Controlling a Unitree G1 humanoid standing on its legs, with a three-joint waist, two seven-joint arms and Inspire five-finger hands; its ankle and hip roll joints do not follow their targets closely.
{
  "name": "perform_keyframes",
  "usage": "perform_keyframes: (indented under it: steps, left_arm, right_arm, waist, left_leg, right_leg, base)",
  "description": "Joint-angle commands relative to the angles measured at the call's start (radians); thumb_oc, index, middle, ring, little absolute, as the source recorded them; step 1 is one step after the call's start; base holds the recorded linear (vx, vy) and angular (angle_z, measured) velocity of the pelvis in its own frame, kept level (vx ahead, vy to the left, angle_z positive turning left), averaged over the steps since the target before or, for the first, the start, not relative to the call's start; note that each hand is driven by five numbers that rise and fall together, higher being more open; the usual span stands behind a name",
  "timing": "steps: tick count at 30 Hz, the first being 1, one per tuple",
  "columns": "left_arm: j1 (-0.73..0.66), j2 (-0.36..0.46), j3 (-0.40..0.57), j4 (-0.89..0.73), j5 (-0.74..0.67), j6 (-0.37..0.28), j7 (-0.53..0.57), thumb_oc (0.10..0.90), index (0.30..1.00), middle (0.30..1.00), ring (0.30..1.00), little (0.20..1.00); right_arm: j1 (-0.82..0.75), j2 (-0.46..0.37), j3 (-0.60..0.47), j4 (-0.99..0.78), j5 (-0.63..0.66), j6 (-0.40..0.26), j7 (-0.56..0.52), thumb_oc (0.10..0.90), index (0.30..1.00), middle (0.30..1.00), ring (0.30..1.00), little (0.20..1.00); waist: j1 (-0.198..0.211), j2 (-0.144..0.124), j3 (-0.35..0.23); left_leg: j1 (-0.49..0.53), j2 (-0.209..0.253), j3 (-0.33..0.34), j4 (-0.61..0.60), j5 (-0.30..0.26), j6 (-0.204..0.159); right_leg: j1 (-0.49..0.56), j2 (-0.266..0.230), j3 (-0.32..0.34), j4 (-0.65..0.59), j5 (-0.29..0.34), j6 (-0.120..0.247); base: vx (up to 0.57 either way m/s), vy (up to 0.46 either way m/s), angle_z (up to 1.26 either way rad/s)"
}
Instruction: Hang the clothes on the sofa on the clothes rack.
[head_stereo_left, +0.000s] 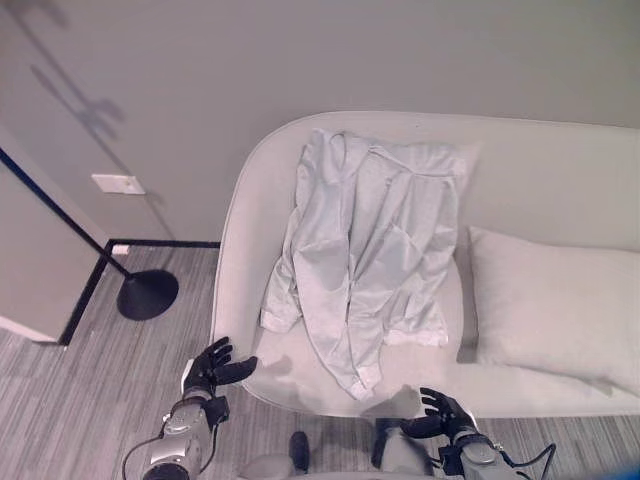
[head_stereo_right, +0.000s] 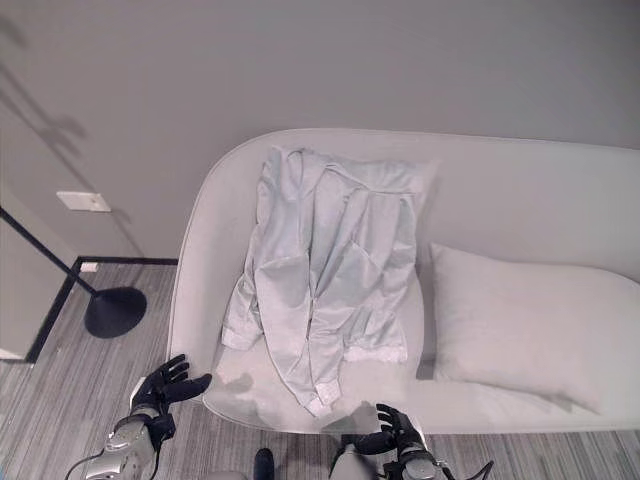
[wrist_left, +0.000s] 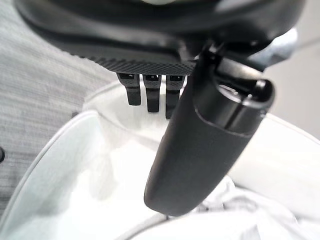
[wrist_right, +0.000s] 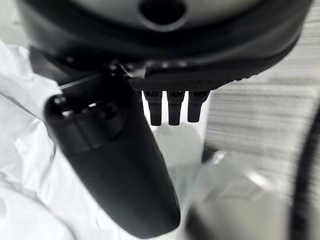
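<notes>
Fingers (head_stereo_left: 222, 350) spread; shirt (head_stereo_left: 365, 240) lengthwise down sofa (head_stereo_left: 560, 180)

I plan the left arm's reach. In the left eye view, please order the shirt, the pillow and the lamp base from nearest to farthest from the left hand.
From the left hand:
1. Shirt, draped on the sofa to its right.
2. Lamp base, on the floor ahead-left; close to the shirt's rank.
3. Pillow, far right.

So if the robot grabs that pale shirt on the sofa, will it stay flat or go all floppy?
Probably floppy: the pale, creased cloth shirt already drapes over the light grey sofa's seat and sags in folds. It looks thin, so likely light. Its loose sleeves would probably dangle and could snag.
</notes>
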Motion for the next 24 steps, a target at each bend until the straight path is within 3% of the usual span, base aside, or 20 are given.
perform_keyframes:
  steps: [1, 4, 7, 12, 16, 20, 21, 24]
  left_arm:
    - [-0.006, 0.017, -0.003, -0.146, 0.044, -0.052, 0.005, 0.800, 0.900, 0.900, 0.900, 0.900]
    - [0.005, 0.012, 0.013, -0.258, 0.015, -0.057, -0.004, 0.800, 0.900, 0.900, 0.900, 0.900]
    - [0.006, 0.010, 0.021, -0.268, -0.009, -0.059, -0.020, 0.800, 0.900, 0.900, 0.900, 0.900]
    - [-0.069, 0.078, 0.049, -0.305, 0.043, -0.080, -0.018, 0.800, 0.900, 0.900, 0.900, 0.900]
    - [-0.137, 0.118, 0.030, -0.328, 0.057, -0.092, -0.008, 0.800, 0.900, 0.900, 0.900, 0.900]
    - [-0.255, 0.174, -0.032, -0.344, 0.077, -0.098, 0.010, 0.800, 0.900, 0.900, 0.900, 0.900]
    - [-0.338, 0.201, -0.085, -0.350, 0.075, -0.104, 0.023, 0.800, 0.900, 0.900, 0.900, 0.900]
    - [-0.395, 0.211, -0.122, -0.370, 0.060, -0.109, 0.041, 0.800, 0.900, 0.900, 0.900, 0.900]
  right_arm:
    - [-0.004, -0.079, -0.059, -0.049, -0.027, -0.018, -0.035, 0.800, 0.900, 0.900, 0.900, 0.900]
    - [0.003, -0.116, -0.093, -0.115, -0.036, -0.024, -0.031, 0.800, 0.900, 0.900, 0.900, 0.900]
    - [0.011, -0.141, -0.121, -0.156, -0.035, -0.027, -0.020, 0.800, 0.900, 0.900, 0.900, 0.900]
    - [-0.043, -0.280, -0.221, -0.311, -0.010, -0.061, -0.020, 0.800, 0.900, 0.900, 0.900, 0.900]
    - [-0.129, -0.364, -0.235, -0.312, 0.007, -0.082, -0.045, 0.800, 0.900, 0.900, 0.900, 0.900]
    - [-0.311, -0.458, -0.173, -0.284, 0.018, -0.093, -0.081, 0.800, 0.900, 0.900, 0.900, 0.900]
    - [-0.451, -0.502, -0.107, -0.264, 0.039, -0.100, -0.107, 0.800, 0.900, 0.900, 0.900, 0.900]
    - [-0.588, -0.519, -0.031, -0.271, 0.065, -0.109, -0.126, 0.800, 0.900, 0.900, 0.900, 0.900]
  waist:
    - [0.007, -0.022, 0.000]
    - [0.002, -0.012, -0.022]
    - [-0.006, -0.004, -0.030]
    - [-0.028, 0.021, -0.053]
    - [-0.026, 0.032, -0.056]
    - [-0.017, 0.046, -0.045]
    - [-0.009, 0.053, -0.031]
    - [0.001, 0.059, -0.006]
  left_leg:
    - [-0.072, 0.065, 0.061, 0.001, -0.051, -0.056]
    - [-0.064, 0.079, 0.053, 0.001, -0.056, -0.062]
    - [-0.050, 0.086, 0.056, 0.001, -0.062, -0.068]
    - [-0.014, 0.101, 0.073, 0.001, -0.083, -0.083]
    - [-0.006, 0.104, 0.076, 0.001, -0.090, -0.086]
    - [-0.019, 0.110, 0.073, 0.001, -0.084, -0.092]
    - [-0.041, 0.112, 0.070, 0.001, -0.071, -0.097]
    - [-0.079, 0.113, 0.058, 0.001, -0.055, -0.102]
  right_leg:
    - [0.150, 0.019, -0.028, -0.051, 0.122, -0.011]
    - [0.178, 0.033, -0.046, -0.051, 0.093, -0.015]
    - [0.195, 0.040, -0.049, -0.051, 0.080, -0.019]
    - [0.219, 0.052, -0.044, -0.051, 0.051, -0.018]
    - [0.225, 0.056, -0.042, -0.051, 0.044, -0.016]
    - [0.211, 0.060, -0.044, -0.051, 0.042, -0.013]
    - [0.194, 0.062, -0.047, -0.051, 0.045, -0.013]
    - [0.167, 0.063, -0.053, -0.051, 0.053, -0.014]
  base:
    - [0.15, -0.139, 0.34]
    - [0.18, -0.125, 0.29]
    - [0.10, -0.043, 0.00]
    - [0.13, -0.039, -0.08]
    - [0.06, -0.023, -0.12]
    - [0.00, -0.035, -0.05]
    - [-0.08, -0.050, -0.07]
    - [-0.10, -0.034, 0.01]
